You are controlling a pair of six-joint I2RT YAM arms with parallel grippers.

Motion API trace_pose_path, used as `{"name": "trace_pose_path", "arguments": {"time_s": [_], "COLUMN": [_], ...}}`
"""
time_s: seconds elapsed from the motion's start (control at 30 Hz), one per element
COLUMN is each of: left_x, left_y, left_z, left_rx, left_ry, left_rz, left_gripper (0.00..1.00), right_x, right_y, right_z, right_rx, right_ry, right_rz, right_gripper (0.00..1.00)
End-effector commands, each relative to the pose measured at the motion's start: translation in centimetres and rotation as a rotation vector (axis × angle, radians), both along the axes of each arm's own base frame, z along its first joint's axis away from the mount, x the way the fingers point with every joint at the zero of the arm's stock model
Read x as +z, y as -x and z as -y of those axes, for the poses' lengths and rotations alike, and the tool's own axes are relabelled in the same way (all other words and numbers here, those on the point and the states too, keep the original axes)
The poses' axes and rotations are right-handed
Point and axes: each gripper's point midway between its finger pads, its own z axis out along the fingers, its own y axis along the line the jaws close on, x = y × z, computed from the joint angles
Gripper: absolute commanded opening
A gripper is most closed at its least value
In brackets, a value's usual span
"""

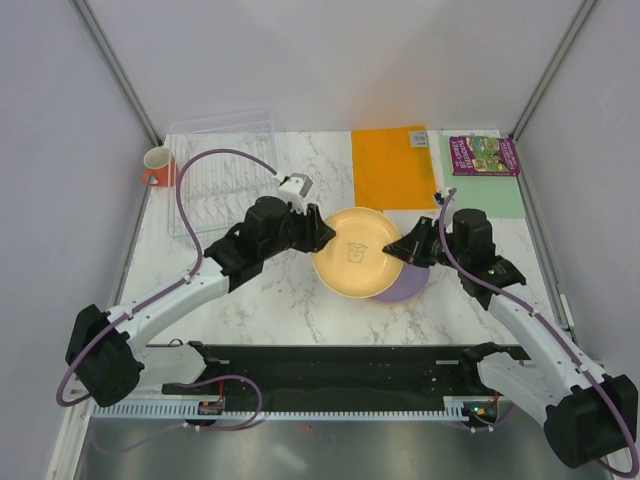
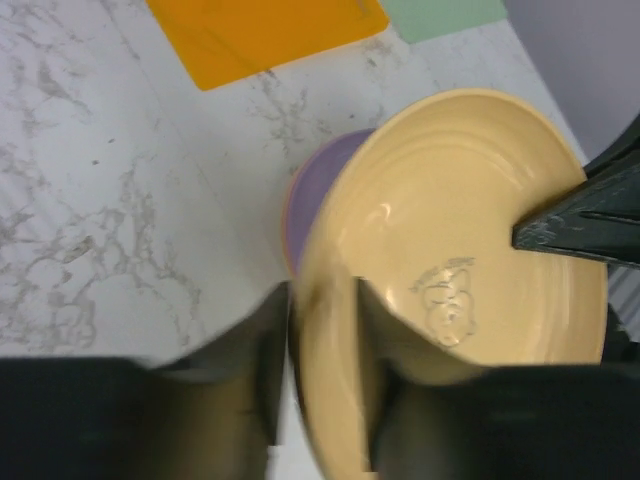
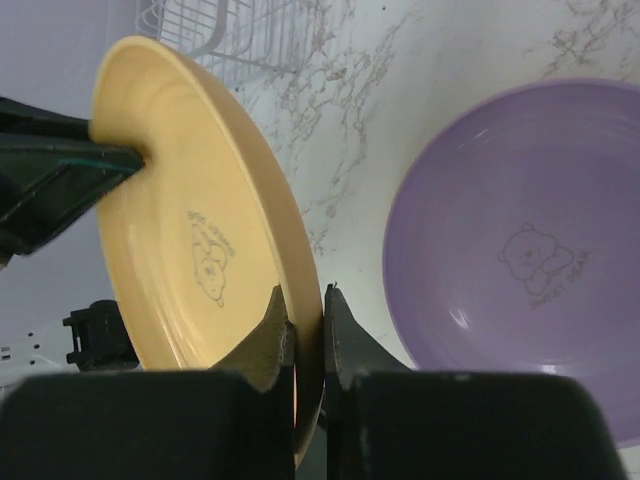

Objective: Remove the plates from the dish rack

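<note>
Yellow-orange plate (image 1: pixel 355 255) rim in narrow pinch of right gripper, left gripper opening to let go

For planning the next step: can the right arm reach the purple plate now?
Probably not: the right gripper is shut on the yellow plate, which also overlaps the purple plate from above.

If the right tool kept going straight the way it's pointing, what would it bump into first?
The right tool pinches the yellow plate by its rim. Straight ahead, across the plate, the left tool is letting go of the far rim, so it would probably meet that first; depth is hard to judge.
</note>
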Motion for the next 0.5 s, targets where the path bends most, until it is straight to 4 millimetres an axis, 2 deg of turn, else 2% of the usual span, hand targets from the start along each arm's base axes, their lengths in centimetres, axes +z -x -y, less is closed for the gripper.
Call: {"name": "trace_pose_path", "arguments": {"time_s": [0.0, 0.03, 0.07, 0.13, 0.17, 0.23, 0.47], "left_x": [4.5, 4.4, 3.5, 3.1, 2.2, 2.1, 3.1], "left_y": [1.2, 1.1, 1.1, 0.6, 0.3, 1.0, 3.2], "left_z": [1.5, 1.1, 0.2, -2.3, -3.8, -5.8, -11.7], "left_rx": [-0.056, -0.037, -0.009, 0.096, 0.169, 0.225, 0.384], "left_ry": [0.142, 0.128, 0.090, 0.034, 0.000, 0.005, 0.038], "left_rz": [0.083, 0.092, 0.077, 0.096, 0.100, 0.119, 0.207], "left_gripper": [0.62, 0.96, 1.00, 1.00, 1.00, 1.00, 1.00], "right_x": [3.3, 3.2, 3.5, 3.6, 3.5, 2.6, -1.6], "right_y": [-0.9, -1.4, -1.6, -2.2, -2.4, -2.7, -2.8], "right_z": [0.7, 2.3, 3.3, 5.6, 6.2, 7.5, 8.7], "right_rx": [-0.067, -0.139, -0.185, -0.286, -0.305, -0.349, -0.379], "right_ry": [0.011, 0.089, 0.126, 0.220, 0.257, 0.322, 0.402], "right_rz": [0.094, 0.100, 0.112, 0.116, 0.114, 0.081, -0.049], "right_gripper": [0.00, 0.00, 0.00, 0.00, 0.00, 0.00, 0.00]}}
